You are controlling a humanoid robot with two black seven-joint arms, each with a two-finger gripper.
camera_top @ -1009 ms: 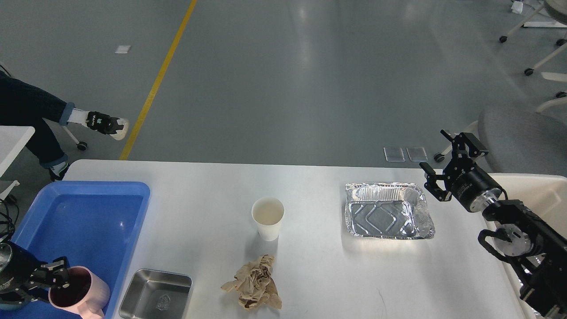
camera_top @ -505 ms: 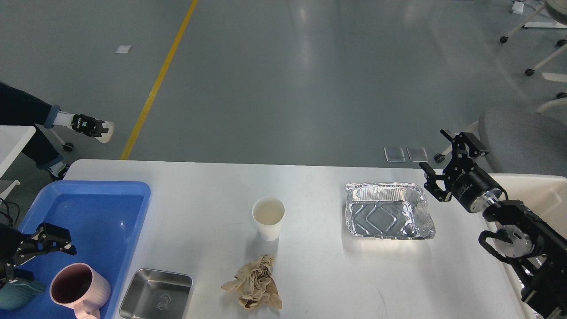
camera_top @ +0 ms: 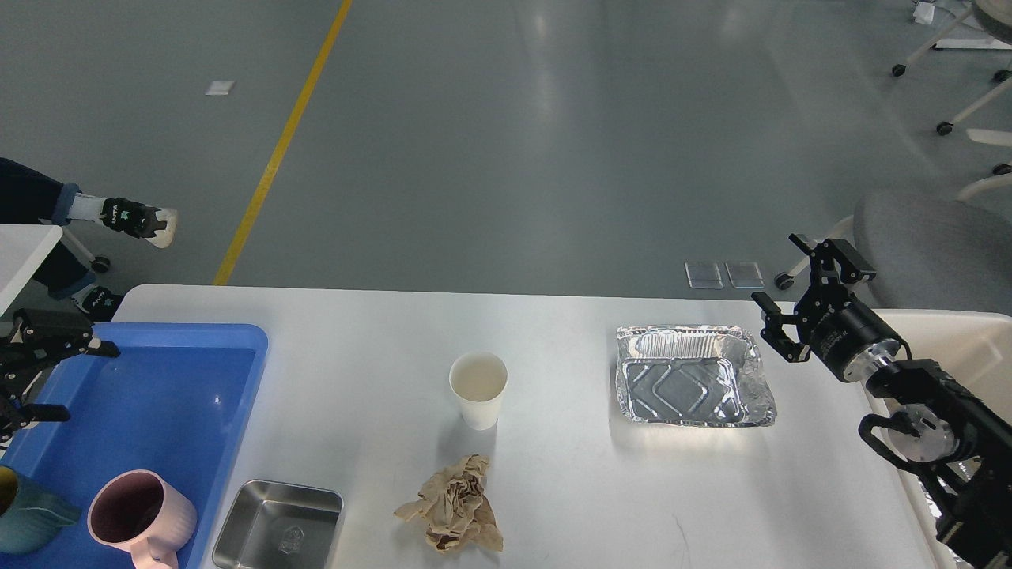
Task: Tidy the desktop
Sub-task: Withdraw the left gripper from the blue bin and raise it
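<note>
The white desktop holds a white paper cup at the middle, a crumpled brown paper in front of it, a foil tray at the right and a steel tray at the front left. A pink mug and a teal cup stand in the blue tray. My left gripper is open and empty above the blue tray's far left edge. My right gripper is open and empty, above the table's edge just right of the foil tray.
A beige bin stands at the right edge behind my right arm. A seated person's legs and a white side table are at the far left. A grey chair is at the back right.
My left gripper let go of the pink mug in the blue tray, opened, and rose up and back along the left edge. The right arm barely moved.
</note>
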